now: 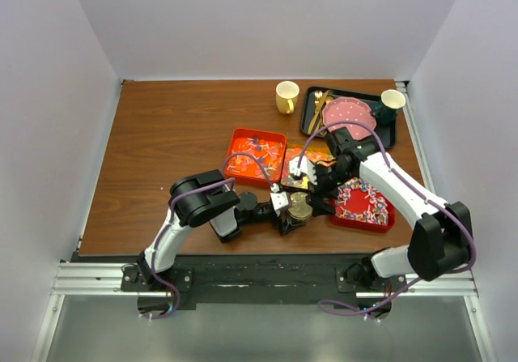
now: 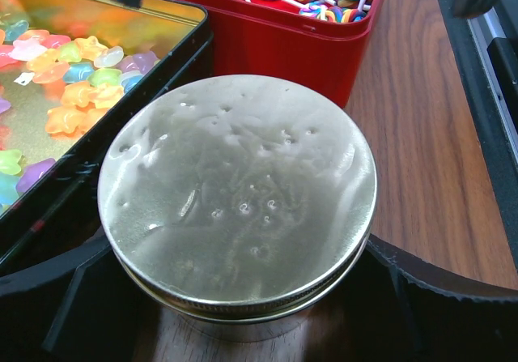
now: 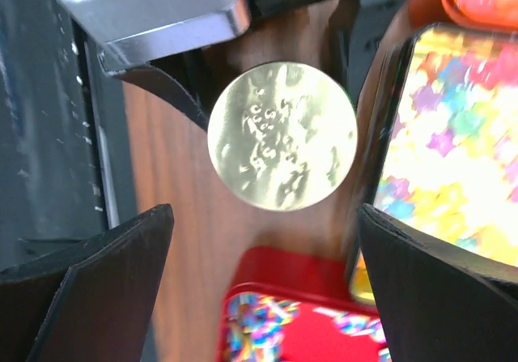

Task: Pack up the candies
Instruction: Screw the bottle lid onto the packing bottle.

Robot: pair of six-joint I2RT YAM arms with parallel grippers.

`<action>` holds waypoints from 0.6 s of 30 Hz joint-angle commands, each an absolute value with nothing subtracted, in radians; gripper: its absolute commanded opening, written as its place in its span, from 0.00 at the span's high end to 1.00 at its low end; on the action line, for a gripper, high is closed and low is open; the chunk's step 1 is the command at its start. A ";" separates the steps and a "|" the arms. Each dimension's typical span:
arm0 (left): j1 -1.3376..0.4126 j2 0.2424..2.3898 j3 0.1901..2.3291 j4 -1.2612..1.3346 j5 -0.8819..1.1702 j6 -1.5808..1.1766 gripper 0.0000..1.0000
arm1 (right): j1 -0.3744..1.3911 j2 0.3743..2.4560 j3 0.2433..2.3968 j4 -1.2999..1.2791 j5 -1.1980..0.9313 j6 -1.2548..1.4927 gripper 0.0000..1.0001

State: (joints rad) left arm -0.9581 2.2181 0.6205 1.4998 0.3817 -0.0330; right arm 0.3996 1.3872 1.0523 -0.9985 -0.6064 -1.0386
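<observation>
A round gold tin with its lid on (image 1: 299,208) stands between three open candy tins: an orange tin of orange-red candies (image 1: 257,155), a black tin of glossy gummies (image 2: 73,87), and a red tin of swirled lollipops. My left gripper (image 2: 239,257) is shut on the round tin (image 2: 239,192), one finger against each side. My right gripper (image 3: 263,297) is wide open and empty above the table by the red tin (image 3: 299,330), looking down on the gold lid (image 3: 282,135). In the top view it (image 1: 312,180) partly hides the gummy tin.
A yellow mug (image 1: 286,96) stands at the back. A black tray (image 1: 309,123) at the back right holds a pink dotted plate (image 1: 348,112), gold cutlery (image 1: 318,103) and a dark green cup (image 1: 392,99). Bare wood lies to the left.
</observation>
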 commanded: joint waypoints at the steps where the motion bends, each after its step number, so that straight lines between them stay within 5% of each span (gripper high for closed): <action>1: -0.951 2.273 0.589 1.391 0.360 -0.049 1.00 | 0.413 1.465 1.120 -1.015 -0.687 -1.250 0.01; 18: -0.953 2.273 0.591 1.396 0.365 -0.051 1.00 | 0.489 1.577 1.081 -0.965 -0.672 -1.437 0.02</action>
